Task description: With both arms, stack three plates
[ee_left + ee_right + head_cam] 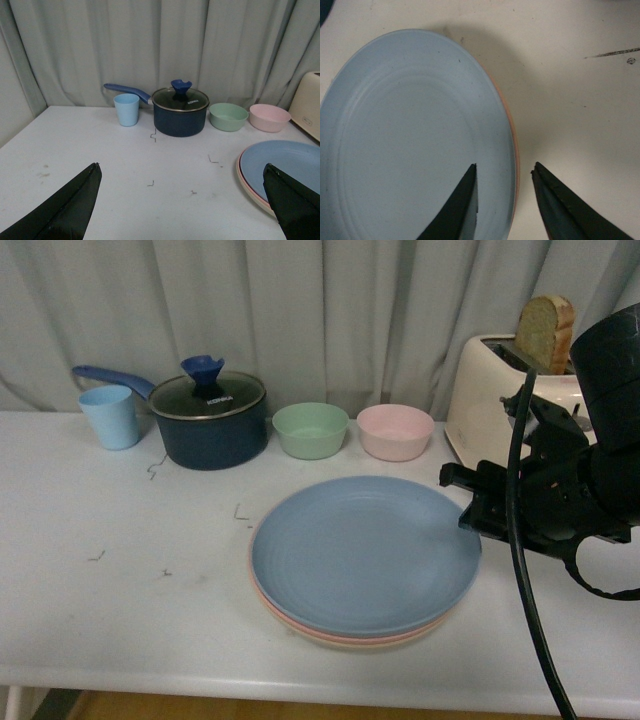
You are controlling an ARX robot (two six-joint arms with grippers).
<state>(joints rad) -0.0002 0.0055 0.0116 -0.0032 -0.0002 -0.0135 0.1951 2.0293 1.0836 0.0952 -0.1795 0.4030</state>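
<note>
Blue plate (410,140) rim between right gripper (504,169) fingers.

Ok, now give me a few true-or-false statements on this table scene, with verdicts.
The light blue plate tops the stack. True.
The pot has no lid. False: a glass lid sits on it.
The right gripper is open at the stack's rim. True.
The toaster is empty. False: a bread slice stands in it.
The green bowl sits inside the pink bowl. False: they stand side by side.
</note>
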